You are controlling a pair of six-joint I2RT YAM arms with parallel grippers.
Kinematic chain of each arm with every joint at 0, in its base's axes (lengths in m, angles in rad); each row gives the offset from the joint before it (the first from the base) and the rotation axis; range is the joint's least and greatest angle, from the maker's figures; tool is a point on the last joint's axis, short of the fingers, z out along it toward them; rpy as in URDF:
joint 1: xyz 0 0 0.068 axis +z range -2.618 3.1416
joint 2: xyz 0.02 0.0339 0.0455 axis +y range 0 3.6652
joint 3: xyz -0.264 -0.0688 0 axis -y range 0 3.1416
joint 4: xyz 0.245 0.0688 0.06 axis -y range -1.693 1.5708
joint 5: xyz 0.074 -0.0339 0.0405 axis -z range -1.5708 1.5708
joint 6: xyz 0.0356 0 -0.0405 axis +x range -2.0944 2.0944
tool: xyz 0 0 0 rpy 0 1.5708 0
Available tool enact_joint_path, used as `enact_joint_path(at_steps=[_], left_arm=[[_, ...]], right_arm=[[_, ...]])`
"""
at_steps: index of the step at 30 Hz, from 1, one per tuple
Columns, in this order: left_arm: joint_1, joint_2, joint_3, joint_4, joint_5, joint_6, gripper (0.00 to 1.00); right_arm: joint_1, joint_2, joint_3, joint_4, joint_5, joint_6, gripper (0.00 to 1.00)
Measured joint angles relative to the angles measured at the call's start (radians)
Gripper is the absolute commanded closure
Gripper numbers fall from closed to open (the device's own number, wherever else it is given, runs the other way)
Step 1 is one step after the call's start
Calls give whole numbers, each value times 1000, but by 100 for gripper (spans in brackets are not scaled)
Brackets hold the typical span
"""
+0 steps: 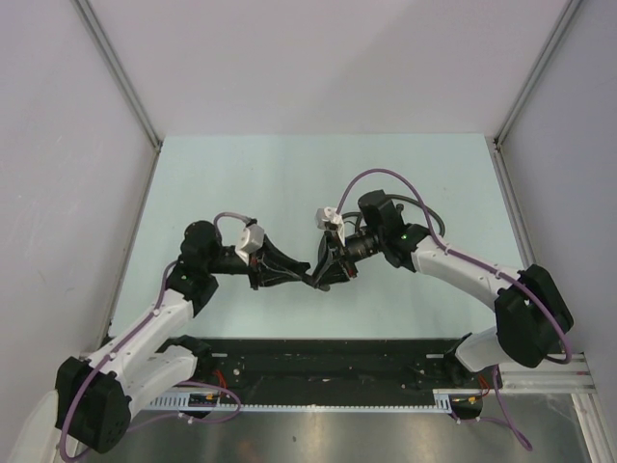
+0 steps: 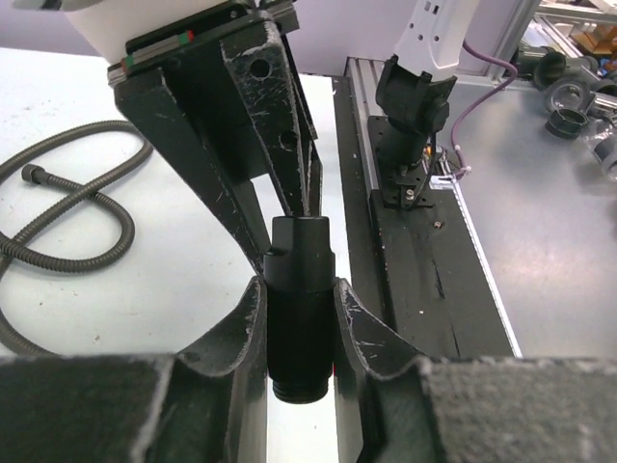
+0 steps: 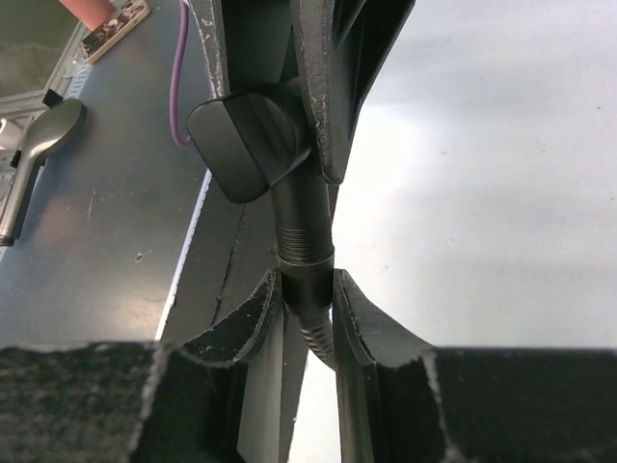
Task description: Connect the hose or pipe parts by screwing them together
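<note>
My two grippers meet tip to tip at the middle of the table. The left gripper (image 1: pixel 301 274) (image 2: pixel 298 286) is shut on a black cylindrical fitting (image 2: pixel 300 309) whose threaded end points back toward the wrist. The right gripper (image 1: pixel 326 274) (image 3: pixel 307 278) is shut on the dark hose's end fitting (image 3: pixel 307 253), with ribbed hose trailing below it. That fitting's upper end meets the black part (image 3: pixel 253 149) held between the left fingers. The rest of the grey hose (image 2: pixel 72 227) lies looped on the table, its free end fitting (image 2: pixel 36 175) to the left.
A black base rail (image 1: pixel 318 362) runs along the near table edge. Beyond it is a grey metal bench with pipe parts (image 2: pixel 569 96) and a grey handle-shaped piece (image 3: pixel 34 145). Purple cables (image 1: pixel 386 178) arch over both arms. Grey walls enclose the table.
</note>
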Motion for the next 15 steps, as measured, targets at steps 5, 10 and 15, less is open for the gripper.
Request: enact_joint_path(at_steps=[5, 10, 15], left_arm=[[0, 12, 0, 6, 42, 61, 100], [-1, 12, 0, 7, 66, 117, 100], [-2, 13, 0, 6, 71, 156, 100]], right_arm=[[-4, 16, 0, 5, -28, 24, 100], [-10, 23, 0, 15, -56, 50, 100], [-14, 23, 0, 16, -55, 66, 87]])
